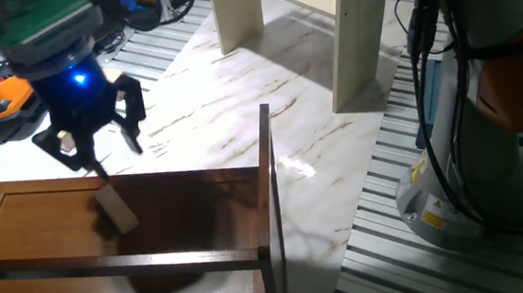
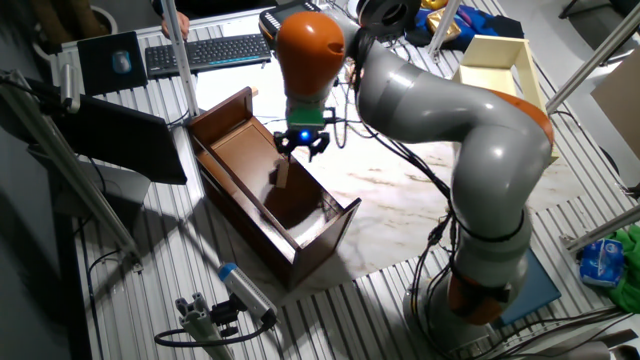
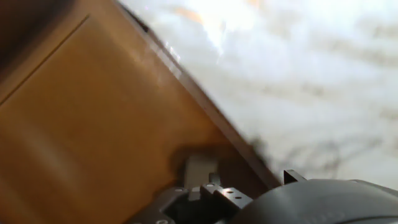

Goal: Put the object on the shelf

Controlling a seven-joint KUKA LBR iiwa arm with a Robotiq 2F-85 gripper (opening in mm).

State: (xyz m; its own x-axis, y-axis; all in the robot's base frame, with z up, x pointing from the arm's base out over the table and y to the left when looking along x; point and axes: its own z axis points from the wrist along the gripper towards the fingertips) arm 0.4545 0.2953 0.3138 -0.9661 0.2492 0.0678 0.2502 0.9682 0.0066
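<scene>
Just below the spread-open, empty gripper (image 1: 97,132), the wooden block (image 1: 115,210) was seen lying on the shelf (image 1: 21,224) board, its long axis running diagonally.

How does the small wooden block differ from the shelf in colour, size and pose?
The block is light tan; the shelf is dark reddish-brown. The block is small and oblong; the shelf is large, with flat boards and an upright side panel. The block lies tilted on a shelf board, below the gripper. Both look wooden.
</scene>
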